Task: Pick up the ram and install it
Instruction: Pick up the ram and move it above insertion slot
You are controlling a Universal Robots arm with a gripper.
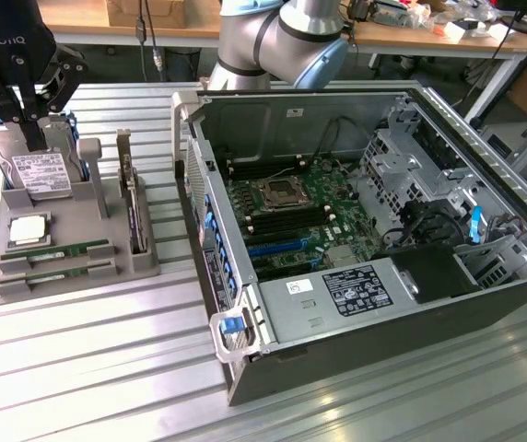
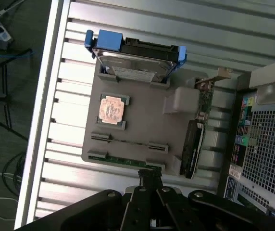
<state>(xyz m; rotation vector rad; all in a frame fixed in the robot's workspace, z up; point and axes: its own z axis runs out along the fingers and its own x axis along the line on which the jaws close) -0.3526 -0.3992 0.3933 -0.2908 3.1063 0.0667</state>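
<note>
Wrist view: the gripper point(image 2: 150, 177), shut and empty, is held above the grey tray's point(image 2: 142, 125) outer edge. The ram point(image 2: 123, 160) is held upright below its tips, long axis along that edge.

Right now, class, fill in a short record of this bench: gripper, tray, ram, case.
tray: gray, on the exterior view's left of the case
gripper: shut, empty, above the tray's ram end
ram sticks: two, both upright in the tray
case: open, motherboard exposed
task state: no ram lifted yet
</note>
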